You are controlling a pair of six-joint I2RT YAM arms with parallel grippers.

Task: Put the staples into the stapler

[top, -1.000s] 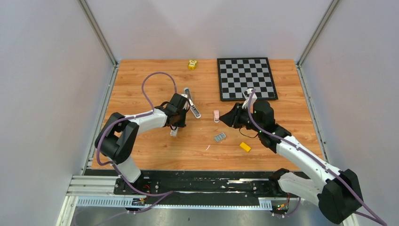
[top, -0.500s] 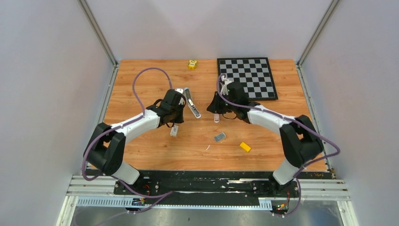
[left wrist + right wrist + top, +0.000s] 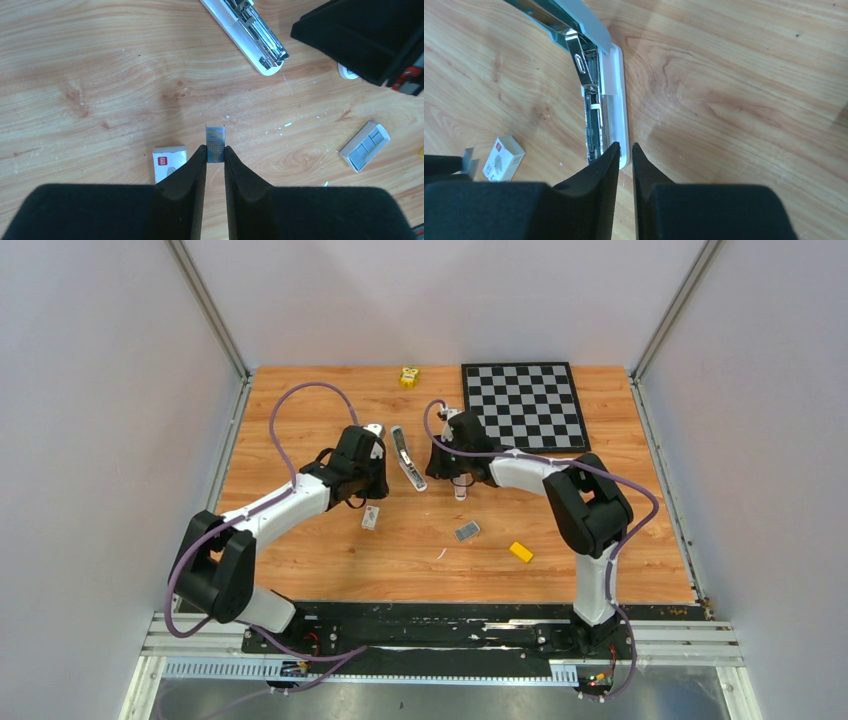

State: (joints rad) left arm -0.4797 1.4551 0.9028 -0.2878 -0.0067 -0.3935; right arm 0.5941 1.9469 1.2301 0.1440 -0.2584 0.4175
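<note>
Staples [image 3: 215, 140]: short strip pinched between left gripper [image 3: 215, 151] jaws, over the table's middle, just left of the open stapler [image 3: 250, 30]. Right gripper [image 3: 625, 146] jaws are nearly pressed together at the stapler's base tip; grip unclear. To do it well: line the strip up lengthwise with the channel, lower it flat, keep the base steadied. Spare staple block [image 3: 364, 146] lies toward the near edge.

A small white box [image 3: 169, 162], lying on the table [image 3: 100, 75] just on the near side of the left hand [image 3: 215, 149], is showing a red logo that is seemingly reading "deli"; the finer dark print beside it is coming out too small to read.
</note>
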